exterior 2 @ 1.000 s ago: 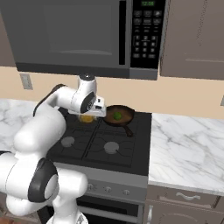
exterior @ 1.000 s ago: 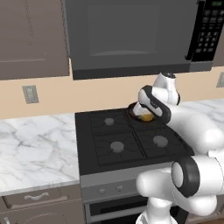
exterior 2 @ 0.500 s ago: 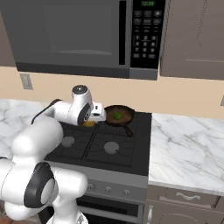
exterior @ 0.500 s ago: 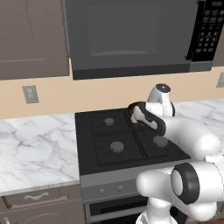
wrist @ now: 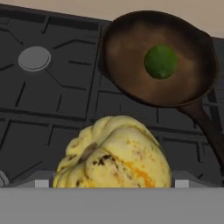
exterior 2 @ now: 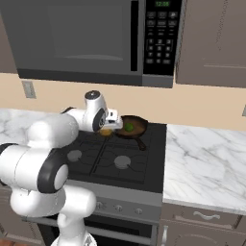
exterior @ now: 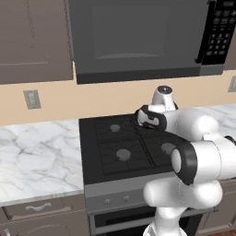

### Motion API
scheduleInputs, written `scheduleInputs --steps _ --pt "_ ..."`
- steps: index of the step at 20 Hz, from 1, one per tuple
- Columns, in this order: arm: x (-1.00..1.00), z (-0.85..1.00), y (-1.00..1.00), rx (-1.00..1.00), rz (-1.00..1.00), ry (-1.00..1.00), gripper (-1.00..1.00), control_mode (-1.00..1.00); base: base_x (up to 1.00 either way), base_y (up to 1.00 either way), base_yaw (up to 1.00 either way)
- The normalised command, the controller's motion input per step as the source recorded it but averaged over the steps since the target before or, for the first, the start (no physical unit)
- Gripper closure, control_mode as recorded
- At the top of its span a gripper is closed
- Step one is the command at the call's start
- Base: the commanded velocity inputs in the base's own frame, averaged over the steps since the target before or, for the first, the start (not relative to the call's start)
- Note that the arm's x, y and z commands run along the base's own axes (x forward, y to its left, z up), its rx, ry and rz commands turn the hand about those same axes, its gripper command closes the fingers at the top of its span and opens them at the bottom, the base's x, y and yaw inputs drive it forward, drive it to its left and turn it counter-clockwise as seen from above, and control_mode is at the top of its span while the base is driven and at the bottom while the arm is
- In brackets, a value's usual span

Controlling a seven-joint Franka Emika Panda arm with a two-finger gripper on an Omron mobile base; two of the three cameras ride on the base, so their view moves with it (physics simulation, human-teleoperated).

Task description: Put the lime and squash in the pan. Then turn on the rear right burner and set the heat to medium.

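One item already in pan (wrist: 159, 59): lime (wrist: 161, 61). Claw (exterior 2: 109, 129) clamped on squash (wrist: 114, 153); pan lies just ahead, right of claw, handle toward stove front.

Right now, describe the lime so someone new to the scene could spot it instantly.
Find the black stove under the microwave. At its back right sits a shallow brown pan with a long handle. The lime is the small dark green ball lying inside it, unlike the bumpy yellow-orange squash outside the pan, at the gripper.
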Motion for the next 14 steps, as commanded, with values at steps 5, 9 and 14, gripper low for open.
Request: scheduleInputs --steps 5,9,14 --pt "0.38 0.0 -0.24 0.0 -0.02 0.01 1.0 -1.0 0.0 0.0 0.0" --pt "0.39 0.0 -0.22 0.0 0.0 0.02 1.0 -1.0 0.0 0.0 0.0" --pt "0.48 0.0 -0.36 0.0 -0.01 0.0 1.0 -1.0 0.0 0.0 0.0"
